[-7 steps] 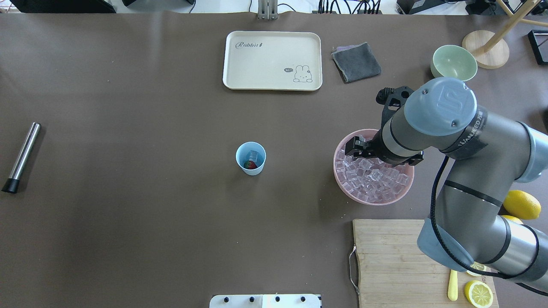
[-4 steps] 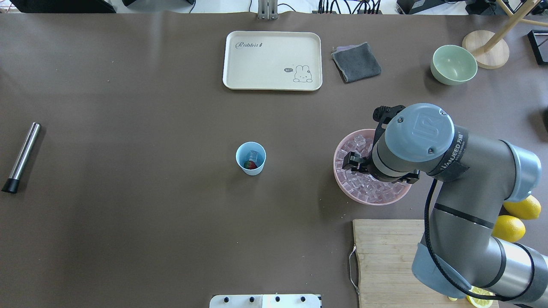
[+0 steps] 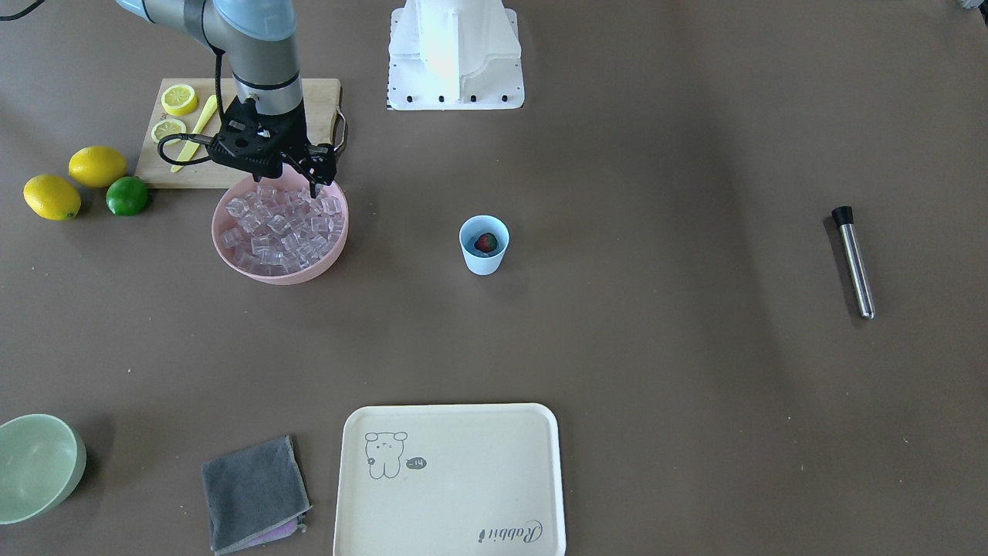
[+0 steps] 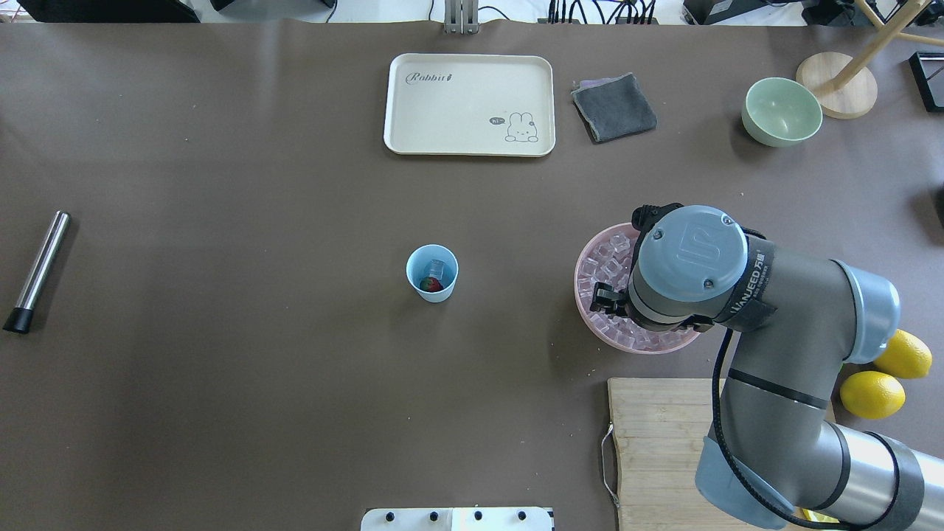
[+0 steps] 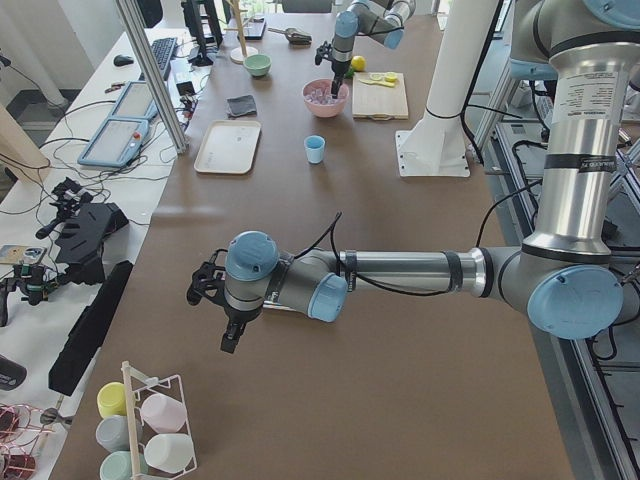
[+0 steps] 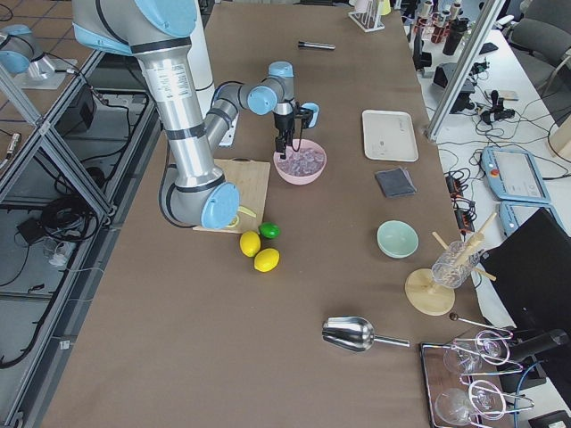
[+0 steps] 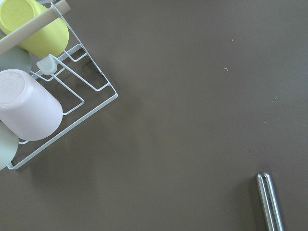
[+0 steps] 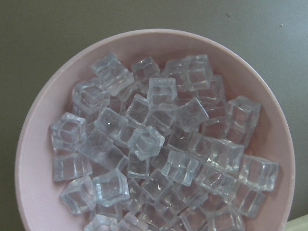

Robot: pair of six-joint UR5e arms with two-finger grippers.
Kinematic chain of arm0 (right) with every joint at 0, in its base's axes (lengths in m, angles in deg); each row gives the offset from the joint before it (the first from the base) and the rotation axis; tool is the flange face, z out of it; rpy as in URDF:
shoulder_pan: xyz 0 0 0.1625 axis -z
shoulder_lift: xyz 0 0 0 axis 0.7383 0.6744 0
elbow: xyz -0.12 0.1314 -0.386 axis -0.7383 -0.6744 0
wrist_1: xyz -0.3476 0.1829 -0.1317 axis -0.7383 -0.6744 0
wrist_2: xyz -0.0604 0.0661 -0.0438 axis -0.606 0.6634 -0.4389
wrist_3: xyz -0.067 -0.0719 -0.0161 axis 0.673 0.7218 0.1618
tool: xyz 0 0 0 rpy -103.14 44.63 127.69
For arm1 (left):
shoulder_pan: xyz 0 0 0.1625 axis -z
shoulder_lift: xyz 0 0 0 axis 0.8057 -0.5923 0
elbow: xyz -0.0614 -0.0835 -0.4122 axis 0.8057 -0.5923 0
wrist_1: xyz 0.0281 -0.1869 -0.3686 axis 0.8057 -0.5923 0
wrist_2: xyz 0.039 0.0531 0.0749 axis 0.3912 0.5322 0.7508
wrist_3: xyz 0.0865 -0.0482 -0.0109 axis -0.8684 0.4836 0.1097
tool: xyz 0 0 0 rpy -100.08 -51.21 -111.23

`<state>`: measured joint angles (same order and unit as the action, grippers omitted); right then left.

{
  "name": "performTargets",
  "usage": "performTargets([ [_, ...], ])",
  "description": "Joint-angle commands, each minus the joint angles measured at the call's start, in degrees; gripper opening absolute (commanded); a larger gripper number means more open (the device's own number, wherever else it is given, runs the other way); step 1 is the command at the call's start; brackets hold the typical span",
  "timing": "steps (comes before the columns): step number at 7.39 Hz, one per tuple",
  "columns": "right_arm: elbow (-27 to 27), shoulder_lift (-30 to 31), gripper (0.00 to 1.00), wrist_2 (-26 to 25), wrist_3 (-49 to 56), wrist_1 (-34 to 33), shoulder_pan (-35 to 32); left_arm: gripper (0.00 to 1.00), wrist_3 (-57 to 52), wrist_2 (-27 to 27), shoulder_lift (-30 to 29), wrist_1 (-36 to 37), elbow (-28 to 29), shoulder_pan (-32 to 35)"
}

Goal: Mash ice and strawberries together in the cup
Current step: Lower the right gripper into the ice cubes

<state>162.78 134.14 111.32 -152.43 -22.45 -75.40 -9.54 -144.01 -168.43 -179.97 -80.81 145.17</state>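
The pale blue cup [image 4: 431, 273] stands mid-table with a red strawberry [image 4: 430, 284] and one clear ice cube [image 4: 436, 267] inside it; the front view also shows the cup [image 3: 484, 245]. More ice [image 8: 159, 144] fills the pink bowl [image 4: 577, 280]. My right gripper [image 3: 309, 181] hangs just above that ice at the bowl's robot-side rim, open, holding nothing. Its fingers do not show in the right wrist view. My left gripper [image 5: 225, 320] hovers over bare table far to the left; I cannot tell whether it is open or shut.
A steel muddler [image 4: 40, 269] lies at the far left. A cream tray [image 4: 468, 103], grey cloth [image 4: 613, 107] and green bowl [image 4: 782, 110] line the far side. A cutting board [image 4: 656, 442], lemons [image 4: 874, 394] and a lime [image 3: 127, 195] flank the pink bowl. A cup rack [image 7: 29, 96] sits under the left wrist.
My right arm has swung back toward the robot over the pink bowl, its wrist now covering much of the ice. The cup and its contents have not moved.
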Motion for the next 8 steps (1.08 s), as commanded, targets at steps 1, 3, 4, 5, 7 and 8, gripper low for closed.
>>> performTargets([
  [1,-0.52,-0.51,0.84,0.21,0.2,-0.05,0.64,0.98,-0.01,0.06,0.0,-0.02,-0.08,0.01],
  [3,-0.78,-0.52,0.82,0.21,0.12,-0.22,1.35,0.98,-0.1,0.06,0.08,-0.02,0.01,0.09],
  [4,-1.57,-0.6,0.82,0.21,0.2,-0.05,1.52,0.98,-0.19,-0.02,0.08,-0.02,0.01,0.18],
  [5,-1.31,-0.43,0.8,0.21,0.29,-0.05,1.44,0.98,-0.19,-0.02,0.08,-0.02,0.01,0.27],
  [7,-1.84,-0.43,0.75,-0.32,0.38,-0.05,2.14,0.98,-0.28,-0.02,0.17,-0.02,0.01,0.53],
  [8,-2.36,-0.51,0.75,-0.49,0.9,0.04,2.4,0.98,-0.28,-0.11,0.69,-0.11,-0.08,0.53],
])
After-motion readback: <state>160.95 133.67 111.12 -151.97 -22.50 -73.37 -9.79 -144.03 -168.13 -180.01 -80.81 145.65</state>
